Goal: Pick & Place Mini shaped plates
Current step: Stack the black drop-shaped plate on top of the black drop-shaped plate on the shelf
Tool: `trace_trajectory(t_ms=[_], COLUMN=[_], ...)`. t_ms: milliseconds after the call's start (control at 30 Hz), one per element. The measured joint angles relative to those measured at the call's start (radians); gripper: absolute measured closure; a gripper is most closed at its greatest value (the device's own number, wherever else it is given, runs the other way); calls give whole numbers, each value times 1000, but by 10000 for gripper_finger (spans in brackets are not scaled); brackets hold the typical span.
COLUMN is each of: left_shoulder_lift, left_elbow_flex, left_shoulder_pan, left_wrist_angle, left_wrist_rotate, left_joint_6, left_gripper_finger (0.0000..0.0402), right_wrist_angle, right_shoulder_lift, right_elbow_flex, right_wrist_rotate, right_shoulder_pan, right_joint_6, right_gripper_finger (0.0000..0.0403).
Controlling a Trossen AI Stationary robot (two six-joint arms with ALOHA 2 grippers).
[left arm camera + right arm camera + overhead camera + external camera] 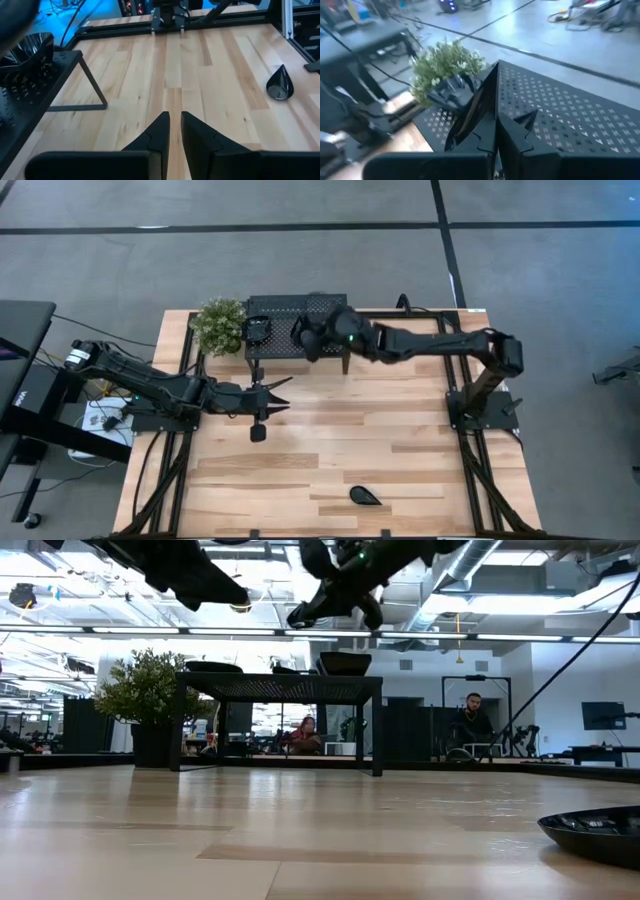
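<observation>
- Plate [472,112] pinched edge-on in my right claw [496,131] above the rack [570,120] — long axis along the fingers.
- Left claw [268,397] narrow, empty, over the tabletop [400,440].

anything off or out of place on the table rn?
One glossy black teardrop plate lies alone near the front edge of the wooden table, far from the black perforated metal rack holding the others. Nothing spilled or damaged.

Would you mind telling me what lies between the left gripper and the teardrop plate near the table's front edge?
Only bare wooden table separates the left gripper from the teardrop plate, seen in the high view.
</observation>
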Motion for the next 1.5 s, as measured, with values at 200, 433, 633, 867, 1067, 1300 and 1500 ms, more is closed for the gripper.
trace_trajectory(t_ms=[200, 433, 633, 867, 1067, 1300, 1500], left_shoulder_lift=[0, 0, 0, 0, 0, 0, 0], left_elbow_flex=[0, 0, 0, 0, 0, 0, 0], left_shoulder_pan=[1, 2, 5, 6, 6, 6, 6], left_wrist_angle=[3, 4, 5, 7, 8, 8, 8], left_wrist_rotate=[-23, -26, -26, -26, -26, -26, -26], left_joint_6=[0, 0, 0, 0, 0, 0, 0], left_gripper_finger=[353, 353, 353, 353, 353, 353, 353], right_wrist_angle=[50, 48, 47, 84, 95, 109, 134], right_shoulder_lift=[50, 99, 98, 151, 150, 173, 206], right_elbow_flex=[4, 14, 20, 19, 20, 19, 21], right_wrist_rotate=[-121, -176, -199, -201, -200, -282, -278], right_shoulder_pan=[-78, -119, -135, -122, -141, -163, -167], right_joint_6=[31, 31, 31, 32, 32, 34, 32], right_gripper_finger=[401, 400, 400, 399, 399, 398, 383])
